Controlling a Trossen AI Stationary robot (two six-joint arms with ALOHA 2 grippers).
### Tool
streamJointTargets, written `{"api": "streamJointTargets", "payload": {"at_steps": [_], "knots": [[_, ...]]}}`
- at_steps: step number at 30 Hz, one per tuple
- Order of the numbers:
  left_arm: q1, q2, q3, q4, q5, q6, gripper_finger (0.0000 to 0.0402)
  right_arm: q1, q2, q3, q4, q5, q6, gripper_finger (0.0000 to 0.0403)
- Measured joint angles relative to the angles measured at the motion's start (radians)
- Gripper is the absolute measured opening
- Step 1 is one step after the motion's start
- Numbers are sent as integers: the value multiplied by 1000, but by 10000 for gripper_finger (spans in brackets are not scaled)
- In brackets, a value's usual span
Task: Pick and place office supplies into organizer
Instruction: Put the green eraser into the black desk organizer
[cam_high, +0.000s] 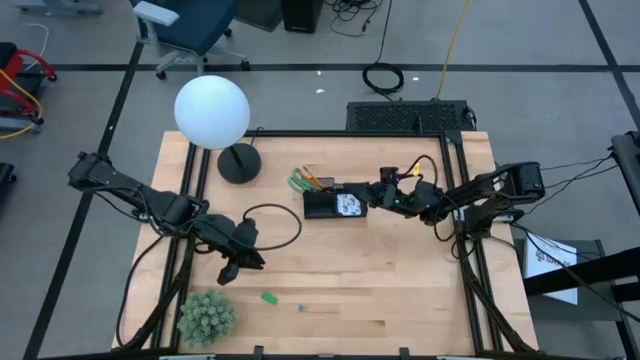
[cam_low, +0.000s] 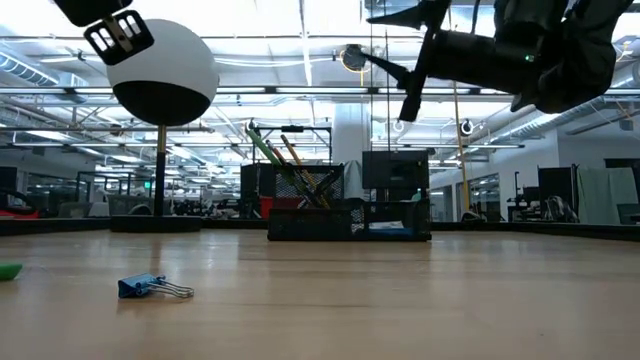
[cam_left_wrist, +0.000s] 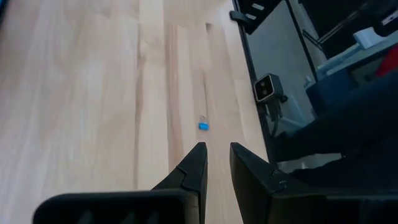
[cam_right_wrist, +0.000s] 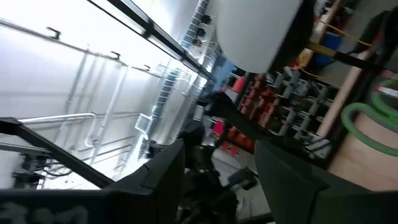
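Note:
The black organizer (cam_high: 325, 205) stands mid-table, right of the lamp base; green-handled scissors (cam_high: 298, 181) and orange pencils (cam_low: 296, 160) stick up slanting from its left end. My right gripper (cam_high: 369, 196) hovers open over the organizer's right end, tilted upward, nothing between its fingers (cam_right_wrist: 158, 180). My left gripper (cam_left_wrist: 217, 155) hangs above the table's near left part, slanting down, its fingers a narrow gap apart and empty. Ahead of it a small blue clip (cam_left_wrist: 203, 126) lies flat on the wood, and a green eraser (cam_high: 269, 297) lies just left of that clip.
A white globe lamp (cam_high: 212, 112) on a round black base (cam_high: 238, 163) stands at the far left. A fuzzy green plant ball (cam_high: 205, 316) sits at the near left corner. A black cable (cam_high: 285, 215) loops left of the organizer. Bare wood lies along the near right.

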Motion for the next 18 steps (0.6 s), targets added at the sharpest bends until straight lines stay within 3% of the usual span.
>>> {"api": "streamJointTargets", "payload": {"at_steps": [18], "knots": [[-37,0,0,-103,-7,3,63,0,0,0,-148,0,0,181]]}}
